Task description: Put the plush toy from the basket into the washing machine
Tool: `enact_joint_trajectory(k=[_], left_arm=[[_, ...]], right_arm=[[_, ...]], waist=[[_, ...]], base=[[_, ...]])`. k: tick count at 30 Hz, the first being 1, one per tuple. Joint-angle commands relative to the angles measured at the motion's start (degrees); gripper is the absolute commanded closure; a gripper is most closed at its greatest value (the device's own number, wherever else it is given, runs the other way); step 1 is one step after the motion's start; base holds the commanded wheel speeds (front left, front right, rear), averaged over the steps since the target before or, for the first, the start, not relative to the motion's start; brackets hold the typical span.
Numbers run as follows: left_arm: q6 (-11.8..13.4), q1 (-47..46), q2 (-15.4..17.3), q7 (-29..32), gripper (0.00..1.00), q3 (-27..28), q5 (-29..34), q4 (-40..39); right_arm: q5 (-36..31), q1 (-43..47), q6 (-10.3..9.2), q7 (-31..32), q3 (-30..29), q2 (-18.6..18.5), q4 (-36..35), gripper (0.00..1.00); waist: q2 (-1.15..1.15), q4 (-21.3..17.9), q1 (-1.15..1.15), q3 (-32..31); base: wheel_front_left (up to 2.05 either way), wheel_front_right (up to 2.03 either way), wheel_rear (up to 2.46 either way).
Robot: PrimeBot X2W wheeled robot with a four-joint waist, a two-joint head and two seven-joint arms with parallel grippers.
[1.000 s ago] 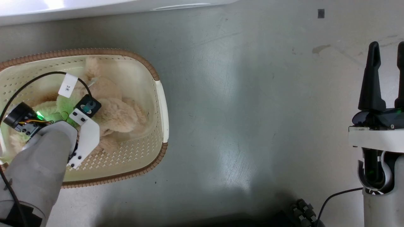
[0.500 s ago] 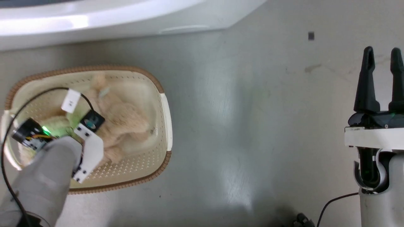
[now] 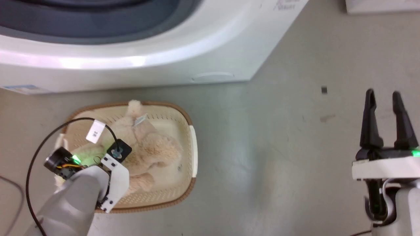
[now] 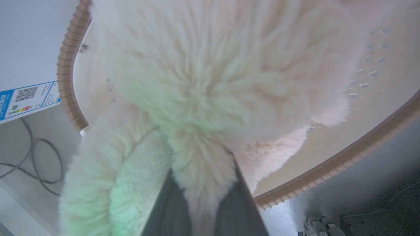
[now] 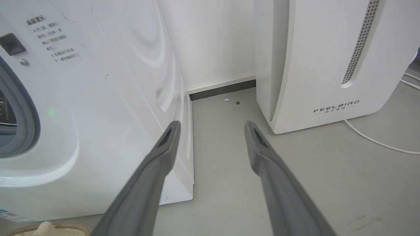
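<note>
Fur fills the gap between the 2 fingers of the left gripper (image 4: 202, 172), which clamp a limb of the plush toy (image 3: 154, 154). That toy lies in the basket (image 3: 193, 147) at the lower left of the head frame, long axis running roughly left to right. The washing machine (image 3: 197, 55) spans the top edge just above the basket, so the carry likely goes straight up-frame. The right gripper (image 3: 383, 95), fingers spread and empty, stands well apart at lower right.

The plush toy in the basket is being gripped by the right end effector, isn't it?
No, the left end effector grips the plush toy in the basket; the left wrist view shows fur between its fingers. The right end effector is open, holding nothing.
</note>
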Motion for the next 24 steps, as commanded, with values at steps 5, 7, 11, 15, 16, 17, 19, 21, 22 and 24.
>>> enact_joint_trajectory(k=[5, 7, 11, 15, 16, 17, 19, 21, 22, 24], left_arm=[[0.0, 2.7, -2.0, -3.2, 1.00, -1.0, -4.3, -0.3], [0.0, 3.5, -2.7, -4.2, 1.00, -1.7, -5.4, -0.5], [0.0, 4.5, -4.0, -6.7, 1.00, -1.9, -7.9, -0.7], [0.0, 5.3, -5.3, -9.6, 1.00, -1.5, -10.0, -0.9], [0.0, 5.4, -5.5, -10.3, 1.00, -1.3, -10.4, -1.0], [0.0, 5.5, -5.8, -11.1, 1.00, -1.1, -10.8, -1.1], [0.3, 6.0, -6.3, -12.2, 1.00, -0.4, -11.6, -1.2], [0.9, 6.3, -6.9, -13.1, 1.00, 0.2, -12.3, -1.6], [1.3, 6.4, -7.2, -13.4, 1.00, 0.5, -12.6, -2.0], [2.1, 6.8, -7.7, -13.9, 1.00, 1.2, -13.2, -2.8]], right_arm=[[-0.6, 3.6, -0.04, -0.3, -0.5, 0.0, 1.3, 0.00], [-0.8, 4.8, -0.04, -0.3, -0.8, 0.0, 1.5, 0.00], [-1.5, 6.8, -0.04, -0.3, -1.4, 0.0, 1.7, 0.00], [-2.0, 8.7, -0.04, -0.3, -2.0, 0.0, 1.9, 0.00], [-2.0, 9.2, -0.04, -0.3, -2.0, 0.0, 2.0, 0.00], [-2.1, 9.7, -0.04, -0.3, -2.1, 0.0, 2.0, 0.00], [-2.2, 10.8, -0.04, -0.3, -2.3, 0.0, 2.1, 0.00], [-2.3, 11.7, -0.04, -0.3, -2.4, 0.0, 2.0, 0.00], [-2.3, 12.2, -0.04, -0.3, -2.3, 0.0, 2.0, 0.00], [-2.4, 13.2, -0.04, -0.3, -2.2, 0.0, 2.1, 0.00]], waist=[[0.00, 3.0, 0.00, -8.6], [0.00, 3.7, 0.00, -10.4], [0.00, 5.0, 0.00, -13.7], [0.00, 6.2, 0.00, -17.0], [0.00, 6.5, 0.00, -17.7], [0.00, 6.8, 0.00, -18.5], [0.00, 7.3, 0.00, -19.9], [0.00, 7.8, 0.00, -21.2], [0.00, 8.0, 0.00, -21.8], [0.00, 8.5, 0.00, -23.0]], base=[[0.00, 0.00, 0.00], [0.00, 0.00, 0.00], [0.00, 0.00, 0.00], [0.00, 0.00, 0.00], [0.00, 0.00, 0.00], [0.00, 0.00, 0.00], [0.00, 0.00, 0.00], [0.00, 0.00, 0.00], [0.00, 0.00, 0.00], [0.00, 0.00, 0.00]])
